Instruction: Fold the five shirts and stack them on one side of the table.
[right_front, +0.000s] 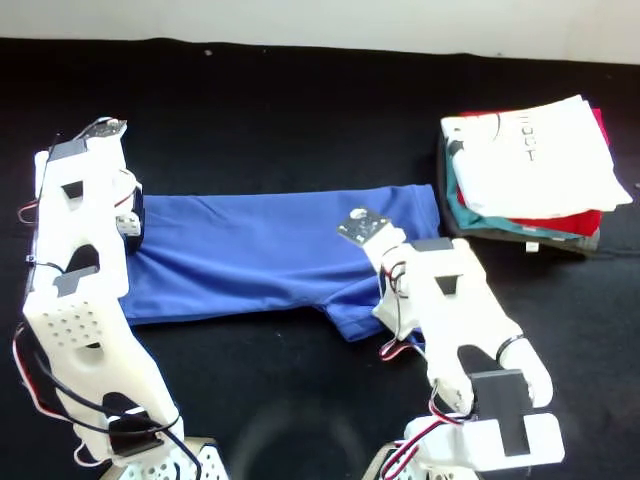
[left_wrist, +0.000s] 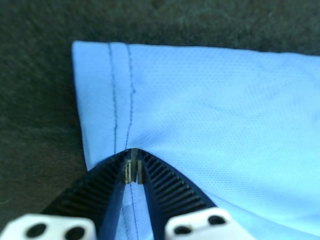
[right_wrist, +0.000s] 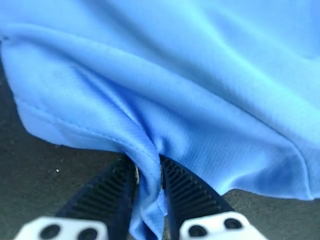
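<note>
Noting blue shirt (right_front: 260, 260) lying long-axis left to right across the table (right_front: 300, 100), clenched at its left hem by left gripper (left_wrist: 133, 172) and at its near right edge by right gripper (right_wrist: 148, 175), folded stack (right_front: 530, 170) just beside its right end, nearer the right gripper.

The blue shirt (right_front: 250, 255) is a plain bright blue with darker blue stitching along its hem (left_wrist: 120, 95), on a black table (right_front: 300, 110). In the stack (right_front: 530, 180), a white shirt (right_front: 540, 160) with faint dark print tops a red shirt (right_front: 570, 222) and a teal shirt (right_front: 462, 200). The arms are white with black parts, and the left gripper (left_wrist: 134, 172) and right gripper (right_wrist: 148, 175) have black ribbed fingers on white mounts.
</note>
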